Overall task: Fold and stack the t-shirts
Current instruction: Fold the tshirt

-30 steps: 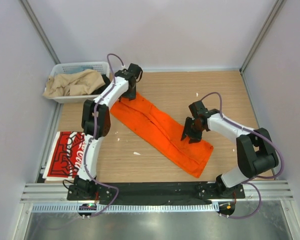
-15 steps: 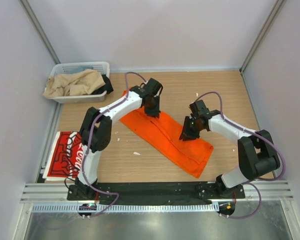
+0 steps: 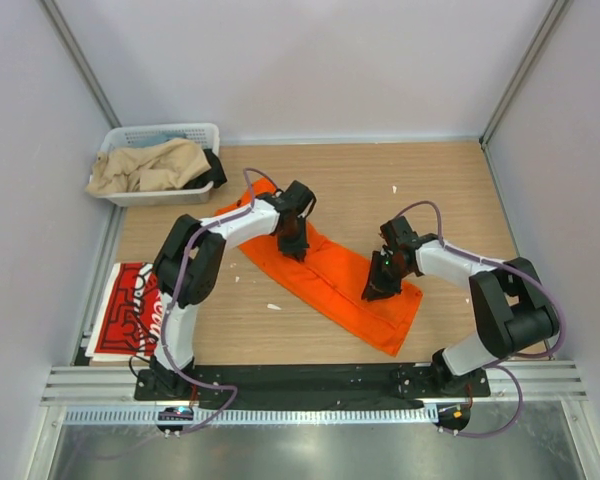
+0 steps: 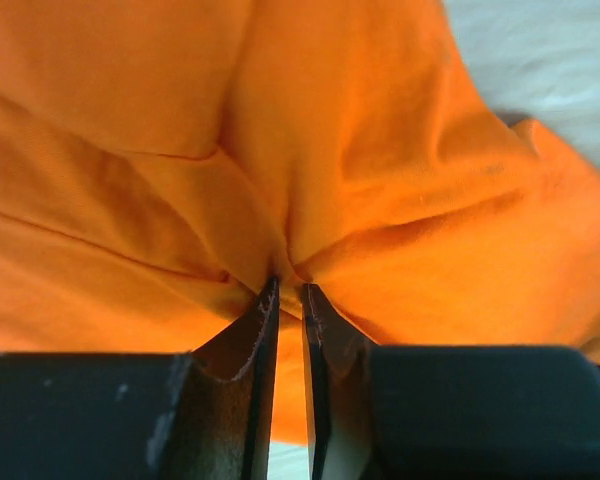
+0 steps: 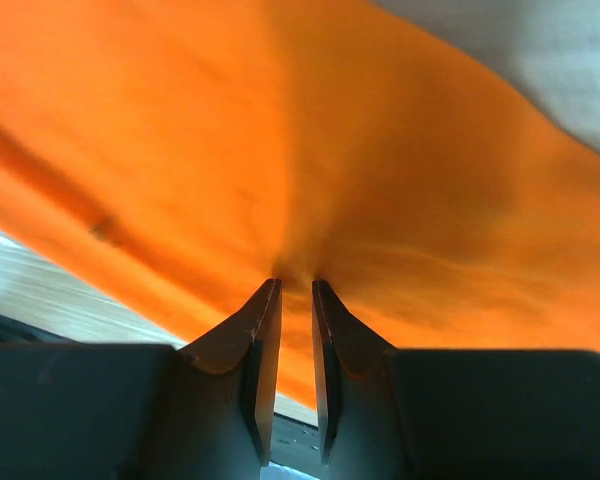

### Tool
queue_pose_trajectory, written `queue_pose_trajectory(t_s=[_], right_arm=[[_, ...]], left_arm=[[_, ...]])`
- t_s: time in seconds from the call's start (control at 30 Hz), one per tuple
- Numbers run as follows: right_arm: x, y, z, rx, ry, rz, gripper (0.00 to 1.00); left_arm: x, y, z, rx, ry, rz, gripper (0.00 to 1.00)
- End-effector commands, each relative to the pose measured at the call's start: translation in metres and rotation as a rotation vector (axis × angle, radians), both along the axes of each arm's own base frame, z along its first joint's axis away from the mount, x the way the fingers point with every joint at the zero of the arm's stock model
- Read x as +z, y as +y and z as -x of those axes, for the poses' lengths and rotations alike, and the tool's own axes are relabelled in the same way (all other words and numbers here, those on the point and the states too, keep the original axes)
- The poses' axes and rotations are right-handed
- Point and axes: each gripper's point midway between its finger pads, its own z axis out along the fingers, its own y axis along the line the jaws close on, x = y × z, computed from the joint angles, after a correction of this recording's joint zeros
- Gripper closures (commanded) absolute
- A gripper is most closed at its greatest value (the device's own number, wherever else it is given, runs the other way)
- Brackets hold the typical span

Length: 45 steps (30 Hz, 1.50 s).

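Since one second earlier, both arms have closed in on the cloth, the left travelling from the far end beside the basket (image 3: 160,131) toward the middle. On the wooden table (image 3: 450,190), the orange t-shirt (image 3: 330,278) lies at centre as a long diagonal strip. The red t-shirt (image 3: 130,308) lies flat at the left near edge, well apart from it. The left gripper (image 3: 296,246) and right gripper (image 3: 376,288) each stand nearly closed, the left pinching a gathered fold of orange cloth, the right over flat cloth. For a clean fold, once both grippers hold cloth, they are best lifted together at equal height, one end laid squarely over the other before release.
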Motion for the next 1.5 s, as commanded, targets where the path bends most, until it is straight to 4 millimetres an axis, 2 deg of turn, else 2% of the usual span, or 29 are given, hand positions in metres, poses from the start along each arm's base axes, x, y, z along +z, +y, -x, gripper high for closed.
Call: queue_pose_trajectory(t_s=[0.0,0.1,0.23,0.37,0.43,0.47,0.5,0.57,0.6,0.67,0.7,0.73,0.97,1.0,1.03,1.1,1.13,1.17,1.23,1.27,1.3,1.33,1.37,1.4,1.47], right_arm=[[-0.002,-0.007,0.01,-0.03,-0.001,0.014,0.75],[-0.007,-0.011,0.017,-0.046,0.015,0.027,0.76],[-0.005,-0.023,0.023,-0.079,0.016,0.071,0.76],[0.015,-0.019,0.017,-0.076,-0.018,0.048,0.75],[0.027,-0.016,0.013,-0.056,-0.047,0.033,0.69],[0.035,-0.015,0.008,-0.051,-0.062,0.029,0.66],[0.041,-0.014,0.005,-0.042,-0.075,0.027,0.6],[0.049,-0.013,-0.003,-0.016,-0.098,0.032,0.55],[0.05,-0.012,-0.006,-0.008,-0.102,0.034,0.52],[0.044,-0.013,-0.009,0.02,-0.071,0.061,0.47],[0.04,-0.014,-0.01,0.028,-0.058,0.077,0.45],[0.033,-0.017,-0.011,0.034,-0.034,0.103,0.45],[0.015,-0.031,-0.029,0.041,-0.032,0.224,0.43],[0.011,-0.032,-0.029,0.035,-0.024,0.227,0.43],[0.009,-0.031,-0.029,0.031,-0.022,0.226,0.43],[-0.001,-0.032,-0.021,0.006,0.016,0.228,0.43],[-0.003,-0.03,-0.02,-0.006,0.018,0.216,0.43],[-0.009,-0.03,-0.011,-0.014,0.045,0.205,0.43],[-0.014,-0.026,-0.002,-0.074,0.066,0.177,0.43],[-0.015,-0.022,0.0,-0.099,0.073,0.158,0.43],[-0.015,-0.015,0.005,-0.119,0.089,0.117,0.43],[-0.012,-0.002,0.002,-0.176,0.081,0.062,0.43],[-0.019,0.002,0.015,-0.198,0.118,0.029,0.43],[-0.017,0.014,0.022,-0.208,0.148,-0.034,0.43],[-0.016,0.036,0.03,-0.236,0.167,-0.126,0.43]], left_arm=[[0.018,0.014,0.012,0.019,-0.038,-0.018,0.84],[0.025,0.024,0.014,0.039,-0.062,-0.04,0.83],[0.034,0.03,0.013,0.047,-0.094,-0.052,0.74],[0.043,0.036,0.007,0.067,-0.136,-0.071,0.72],[0.048,0.041,0.004,0.109,-0.163,-0.084,0.69],[0.054,0.044,0.002,0.129,-0.181,-0.086,0.64],[0.055,0.048,-0.001,0.154,-0.2,-0.106,0.52],[0.057,0.053,-0.006,0.203,-0.217,-0.124,0.46],[0.05,0.054,-0.007,0.206,-0.207,-0.144,0.44],[0.048,0.051,-0.017,0.213,-0.203,-0.163,0.42],[0.03,0.052,-0.014,0.201,-0.153,-0.208,0.41],[0.035,0.047,-0.023,0.199,-0.167,-0.206,0.41],[-0.011,0.041,-0.048,0.146,-0.097,-0.251,0.41],[-0.007,0.036,-0.057,0.134,-0.114,-0.242,0.41],[-0.018,0.037,-0.059,0.117,-0.103,-0.257,0.41],[-0.021,0.036,-0.068,0.065,-0.113,-0.283,0.41],[-0.014,0.032,-0.081,0.055,-0.144,-0.277,0.41],[-0.021,0.034,-0.086,0.045,-0.149,-0.3,0.41],[-0.012,0.026,-0.107,0.004,-0.204,-0.284,0.41],[-0.022,0.024,-0.113,-0.015,-0.201,-0.289,0.41],[-0.008,0.014,-0.129,-0.055,-0.25,-0.266,0.41],[-0.009,0.009,-0.136,-0.081,-0.264,-0.256,0.41],[-0.017,0.002,-0.142,-0.118,-0.277,-0.243,0.41],[-0.009,-0.011,-0.152,-0.152,-0.308,-0.2,0.4],[-0.006,-0.021,-0.161,-0.219,-0.344,-0.18,0.4]])
